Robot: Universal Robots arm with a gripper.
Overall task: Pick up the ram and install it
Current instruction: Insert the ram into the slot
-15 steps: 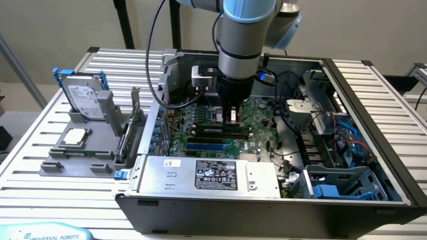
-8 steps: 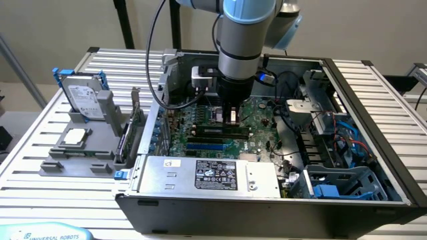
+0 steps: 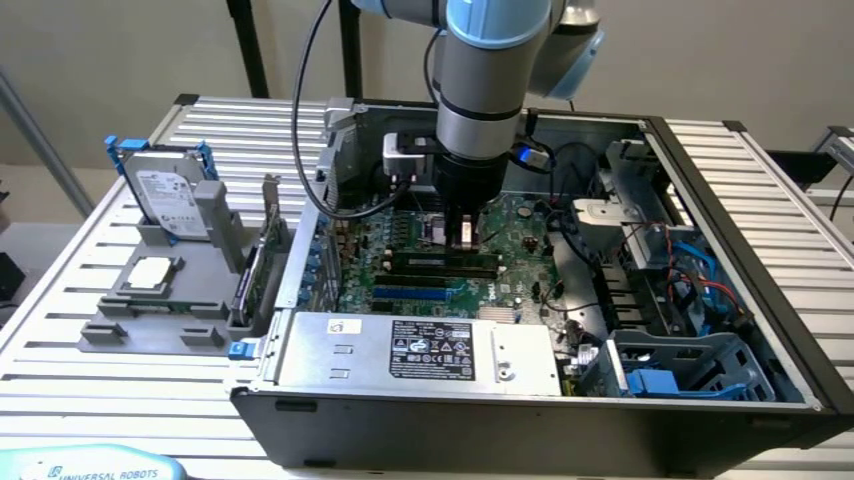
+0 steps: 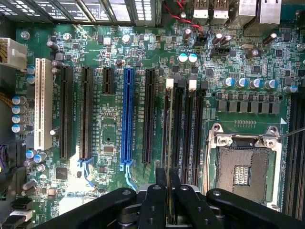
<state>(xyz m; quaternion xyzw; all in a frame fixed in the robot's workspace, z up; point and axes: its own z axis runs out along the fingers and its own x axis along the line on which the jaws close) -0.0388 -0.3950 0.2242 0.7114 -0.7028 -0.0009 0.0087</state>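
One arm reaching down into the open computer case [image 3: 747, 250] on the desk [image 3: 80, 350] in the exterior view, tool [image 3: 463, 238] low over the motherboard [image 3: 514, 225]. Wrist view: tool [image 4: 167, 183] pinching the ram [image 4: 169, 129] edge-on, standing over a black memory slot [image 4: 180, 129], right of the blue slot [image 4: 127, 117].

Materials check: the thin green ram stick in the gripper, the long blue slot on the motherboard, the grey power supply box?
Thin green ram stick: seen edge-on, looks like circuit-board laminate, held in the gripper.
Long blue slot: moulded plastic, glossy, uniform colour.
Grey power supply box: sheet metal by its look, dull bare finish, folded edges, printed label.
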